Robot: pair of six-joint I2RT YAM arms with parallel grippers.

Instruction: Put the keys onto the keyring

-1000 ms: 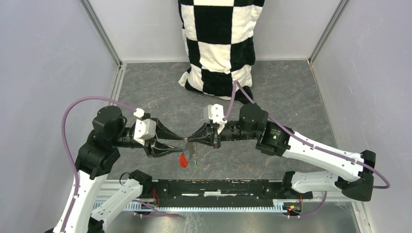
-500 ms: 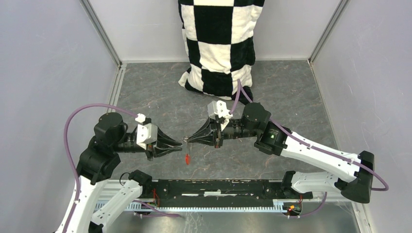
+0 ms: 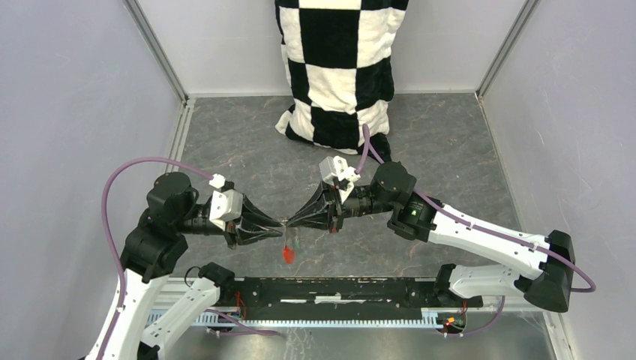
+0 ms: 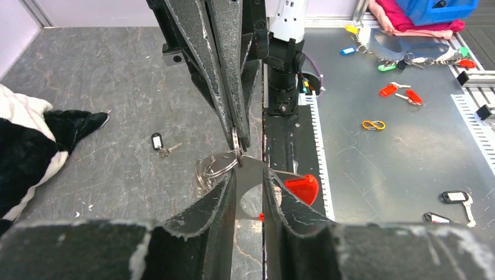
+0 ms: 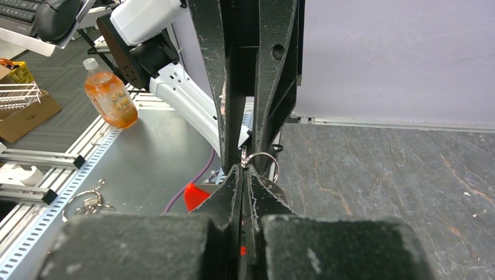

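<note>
Two end effectors meet tip to tip above the surface (image 3: 450,150), near the middle of its near edge. We see the right end effector (image 3: 291,221) clamped together on the keyring (image 4: 217,166), whose red tag (image 3: 287,253) hangs below. The left end effector (image 3: 277,223) has its fingers slightly apart at the keyring; we cannot tell whether it grips. One black-tagged key (image 4: 157,142) lies on the surface, apart from the keyring.
</note>
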